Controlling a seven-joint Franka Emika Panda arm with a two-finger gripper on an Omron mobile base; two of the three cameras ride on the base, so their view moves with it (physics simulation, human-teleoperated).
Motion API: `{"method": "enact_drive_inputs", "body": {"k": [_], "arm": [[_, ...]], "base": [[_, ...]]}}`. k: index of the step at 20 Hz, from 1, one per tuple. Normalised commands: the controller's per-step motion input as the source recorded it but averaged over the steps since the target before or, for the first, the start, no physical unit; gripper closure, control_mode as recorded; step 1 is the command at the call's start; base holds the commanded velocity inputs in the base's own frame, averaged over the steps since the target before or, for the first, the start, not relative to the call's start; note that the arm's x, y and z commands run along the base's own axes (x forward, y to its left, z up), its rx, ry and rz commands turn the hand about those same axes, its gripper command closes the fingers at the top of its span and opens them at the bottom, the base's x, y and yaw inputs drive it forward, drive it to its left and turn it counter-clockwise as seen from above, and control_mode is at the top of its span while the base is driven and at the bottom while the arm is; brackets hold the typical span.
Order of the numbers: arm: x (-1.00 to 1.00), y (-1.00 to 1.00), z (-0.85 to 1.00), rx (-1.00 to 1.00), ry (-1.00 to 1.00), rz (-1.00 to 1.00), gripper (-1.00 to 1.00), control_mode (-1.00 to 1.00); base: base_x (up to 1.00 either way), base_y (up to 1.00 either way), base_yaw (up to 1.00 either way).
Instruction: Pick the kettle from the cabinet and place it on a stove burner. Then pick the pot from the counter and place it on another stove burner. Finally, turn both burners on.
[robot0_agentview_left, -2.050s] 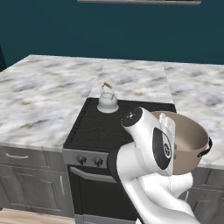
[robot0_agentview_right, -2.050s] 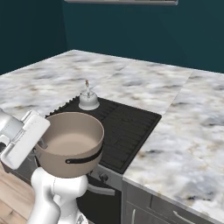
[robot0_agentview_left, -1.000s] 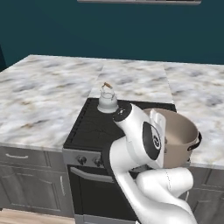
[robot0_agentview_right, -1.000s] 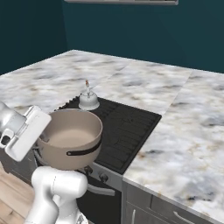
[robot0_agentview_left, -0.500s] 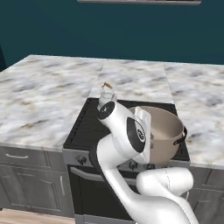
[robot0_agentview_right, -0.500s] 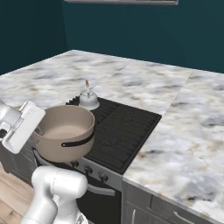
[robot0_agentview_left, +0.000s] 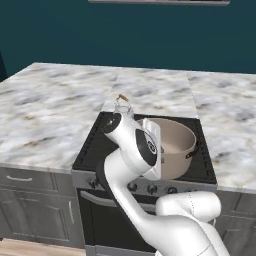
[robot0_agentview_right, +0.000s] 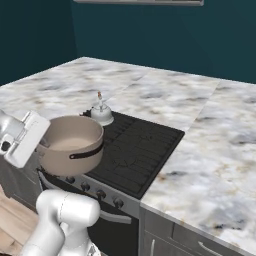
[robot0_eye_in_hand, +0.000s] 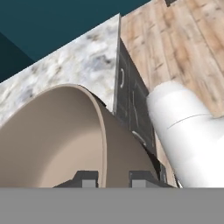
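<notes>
Gripper (robot0_eye_in_hand: 113, 178) pinches the pot (robot0_agentview_right: 70, 145) rim, and I have carried it from the side to over the stove's front edge, so carrying it further in comes next.

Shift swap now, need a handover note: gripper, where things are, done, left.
Gripper: shut on the pot's rim, one finger inside the wall and one outside.
Pot: held over the stove's front edge, apparently not set down.
Kettle: upright on a back burner.
Done: kettle placed, pot picked up.
Left: set pot on another burner, release, turn both burners on at the knobs.
</notes>
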Motion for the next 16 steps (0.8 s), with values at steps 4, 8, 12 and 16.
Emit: {"method": "enact_drive_inputs", "body": {"k": [4, 8, 12, 16], "arm": [[0.39, 0.17, 0.00, 0.00, 0.00, 0.04, 1.00, -1.00], [0.33, 0.19, -0.06, 0.00, 0.00, 0.04, 1.00, -1.00], [0.31, 0.23, -0.12, 0.00, -0.02, 0.05, 1.00, -1.00], [0.31, 0.27, -0.16, 0.00, -0.04, 0.06, 1.00, -1.00]], "base": [[0.00, 0.00, 0.00], [0.00, 0.00, 0.00], [0.00, 0.00, 0.00], [0.00, 0.00, 0.00]]}}
